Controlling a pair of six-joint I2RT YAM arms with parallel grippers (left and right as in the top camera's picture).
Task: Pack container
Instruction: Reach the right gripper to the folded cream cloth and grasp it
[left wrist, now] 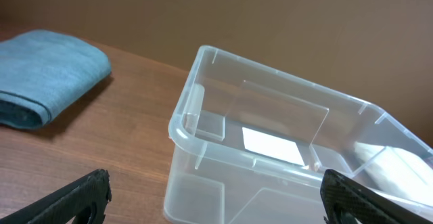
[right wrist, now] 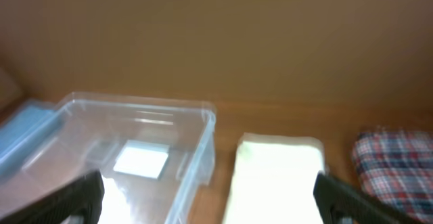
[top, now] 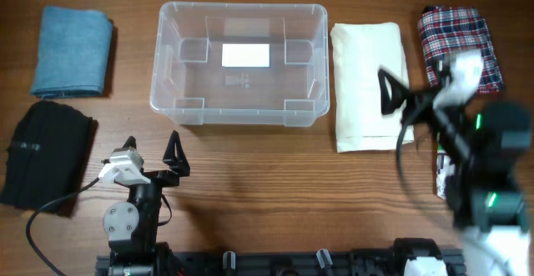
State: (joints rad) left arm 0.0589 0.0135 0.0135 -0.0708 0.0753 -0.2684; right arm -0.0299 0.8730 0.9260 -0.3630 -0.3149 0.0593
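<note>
the left gripper (top: pixel 153 153) is sitting low near the front of the wooden table (top: pixel 275 193) with its two fingers spread wide apart, gripping nothing. in its own camera the dark fingertips (left wrist: pixel 78 195) are showing only at the lower corners of the view. just ahead of it and a little to its right, the container (top: pixel 238 116) is standing upright on the table, open top facing up, with a white label (top: pixel 246 55) showing on its clear base. ahead and to the left of this gripper, a folded blue cloth (top: pixel 73 51) is lying flat, apart from the container. directly to the gripper's left, a folded black garment (top: pixel 46 155) is lying on the table, nearer the front than the blue cloth.

the right gripper (right wrist: pixel 213 200) is likewise standing open, its fingers far apart and closing on nothing; its camera view is blurred. it is hovering above the near right part of a folded cream cloth (top: pixel 367 84). from this gripper the cream cloth is lying straight ahead and below, the container is sitting ahead and to the left, and a folded plaid garment (top: pixel 459 34) is lying ahead and to the right. the cream cloth is lying just beside the container's right wall, between the container and the plaid garment; whether the cloth and the container are touching, i cannot tell.
</note>
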